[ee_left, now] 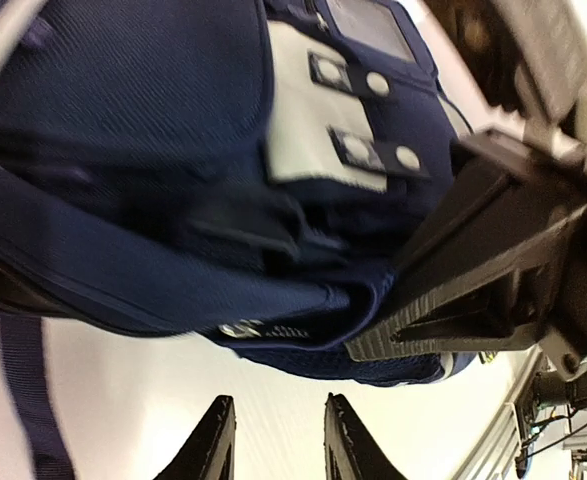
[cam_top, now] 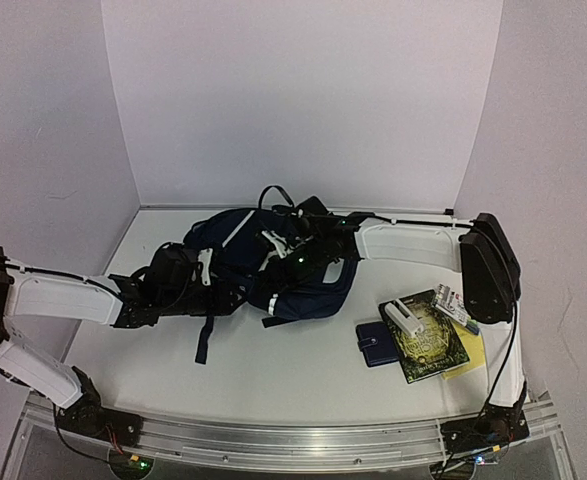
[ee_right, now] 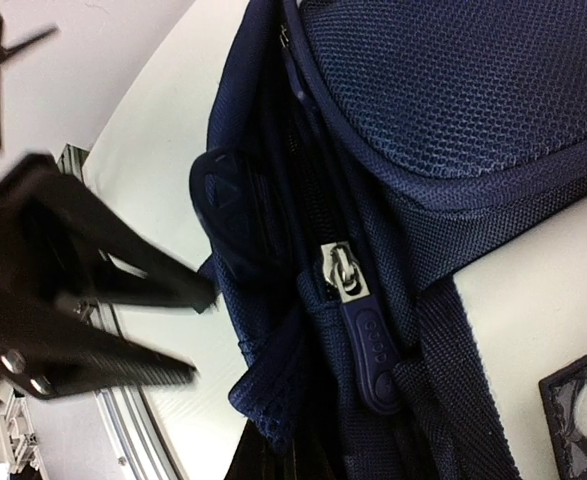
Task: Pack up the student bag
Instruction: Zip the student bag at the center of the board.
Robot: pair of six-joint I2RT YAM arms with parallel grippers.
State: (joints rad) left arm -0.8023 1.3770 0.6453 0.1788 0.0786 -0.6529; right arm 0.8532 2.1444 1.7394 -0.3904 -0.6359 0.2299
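Student bag (cam_top: 318, 290) lies flat mid-surface (cam_top: 273, 375), long axis roughly 10-to-4 o'clock in the top view. Straps trail off toward 7 o'clock.

Left tool (ee_left: 278, 405): open, nothing between the fingers, bare surface shows in the gap. It sits low at the bag's 9 o'clock end. From this tool the bag lies straight ahead, at about 3 o'clock in the top view, and the white patch (ee_left: 313, 120) faces its camera.

Right tool (cam_top: 278, 255): over the bag's middle, reaching in from 3 o'clock. Cannot tell if it is open or clamped on fabric, because its fingers are blurred and mostly out of its own view. That view shows the zipper pull (ee_right: 361, 335) close up, hanging along the zip line.

Judgement: the step in hand is opening or holding the bag, not loading it. Both tools are at the bag, with the right one nearer the zipper.

Loose items sit well apart at the bag's 4 o'clock: wallet (cam_top: 377, 343), book (cam_top: 431, 345), and a white box (cam_top: 405, 318) on the book. The right arm is nearer to all of them.
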